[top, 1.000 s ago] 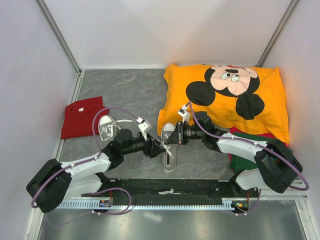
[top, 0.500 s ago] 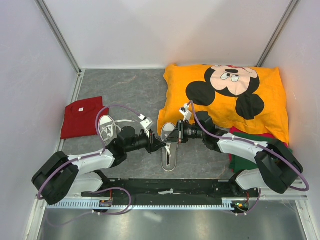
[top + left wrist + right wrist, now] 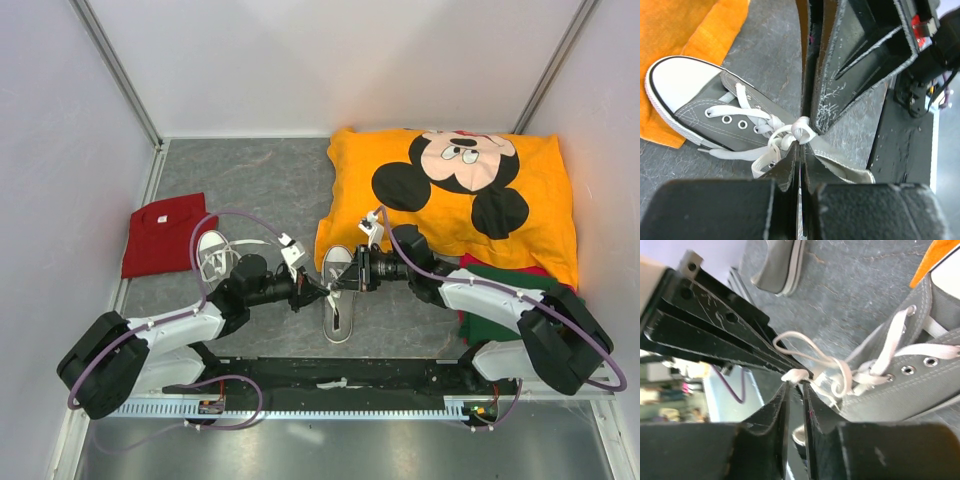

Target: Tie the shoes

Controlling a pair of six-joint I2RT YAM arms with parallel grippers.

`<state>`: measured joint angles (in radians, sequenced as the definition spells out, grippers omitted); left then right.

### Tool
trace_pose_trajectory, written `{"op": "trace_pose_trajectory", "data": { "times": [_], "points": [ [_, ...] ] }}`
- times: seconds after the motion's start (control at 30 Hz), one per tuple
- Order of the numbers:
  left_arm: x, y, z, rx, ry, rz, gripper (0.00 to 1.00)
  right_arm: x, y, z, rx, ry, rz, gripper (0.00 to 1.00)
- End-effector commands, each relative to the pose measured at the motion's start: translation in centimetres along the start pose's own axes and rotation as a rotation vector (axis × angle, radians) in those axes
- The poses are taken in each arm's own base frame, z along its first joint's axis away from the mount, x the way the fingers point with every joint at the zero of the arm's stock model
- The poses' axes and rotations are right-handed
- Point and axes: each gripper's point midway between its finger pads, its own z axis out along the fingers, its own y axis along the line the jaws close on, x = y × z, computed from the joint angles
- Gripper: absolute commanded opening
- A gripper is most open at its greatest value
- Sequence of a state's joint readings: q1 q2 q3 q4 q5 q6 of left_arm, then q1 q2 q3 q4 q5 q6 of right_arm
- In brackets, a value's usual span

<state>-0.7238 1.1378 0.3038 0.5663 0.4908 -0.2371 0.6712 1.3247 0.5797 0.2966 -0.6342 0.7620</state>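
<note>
Second shoe [image 3: 212, 255] sits on the bench [image 3: 260, 180], just beside the red shirt [image 3: 165, 235]. Your left jaws are clamped on the lace loop [image 3: 802, 131] of the centre shoe [image 3: 695, 107], its toe against the orange Mickey cushion [image 3: 540, 200]. Right jaws look slightly parted at the same knot.

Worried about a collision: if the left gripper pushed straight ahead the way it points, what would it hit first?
Most likely the right gripper's fingers: they stand just past the left gripper, beyond the lace loop it pinches. The exact gap is unclear.
</note>
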Motion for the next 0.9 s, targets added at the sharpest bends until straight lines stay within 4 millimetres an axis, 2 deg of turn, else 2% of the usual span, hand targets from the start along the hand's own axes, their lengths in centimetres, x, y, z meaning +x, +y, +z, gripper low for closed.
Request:
{"op": "trace_pose_trajectory", "data": {
  "times": [0.0, 0.03, 0.1, 0.23, 0.33, 0.4, 0.43, 0.57, 0.87],
  "points": [
    [-0.6, -0.4, 0.0, 0.059, -0.004, 0.148, 0.02, -1.0, 1.1, -1.1, -0.022, 0.012, -0.292, 0.35],
    [-0.6, -0.5, 0.0, 0.068, -0.003, 0.16, 0.02, -1.1, 1.0, -1.4, -0.007, 0.03, -0.325, 0.43],
    [-0.5, -1.0, -0.1, 0.104, 0.002, 0.195, 0.02, -1.5, 1.1, -1.8, -0.012, 0.038, -0.481, 0.53],
    [-0.2, -1.1, -0.2, 0.118, 0.015, 0.233, 0.02, -2.2, 1.4, -2.5, -0.032, 0.04, -0.724, 0.56],
    [-0.3, -0.9, -0.2, 0.12, 0.014, 0.279, 0.02, -1.7, 1.7, -2.3, -0.087, 0.087, -0.799, 0.57],
    [-0.3, -1.0, -0.1, 0.129, 0.015, 0.289, 0.01, -1.0, 1.5, -1.8, -0.12, 0.135, -0.771, 0.57],
    [-0.3, -1.0, 0.0, 0.13, 0.017, 0.291, 0.02, -1.5, 1.9, -1.5, -0.133, 0.136, -0.772, 0.57],
    [-0.2, -1.1, 0.1, 0.147, 0.022, 0.321, 0.02, -1.4, 1.1, -0.3, -0.14, 0.183, -0.742, 0.56],
    [0.0, -1.0, 0.1, 0.147, 0.031, 0.313, 0.03, -1.3, 0.9, 0.7, -0.151, 0.218, -0.715, 0.54]
  ]
}}
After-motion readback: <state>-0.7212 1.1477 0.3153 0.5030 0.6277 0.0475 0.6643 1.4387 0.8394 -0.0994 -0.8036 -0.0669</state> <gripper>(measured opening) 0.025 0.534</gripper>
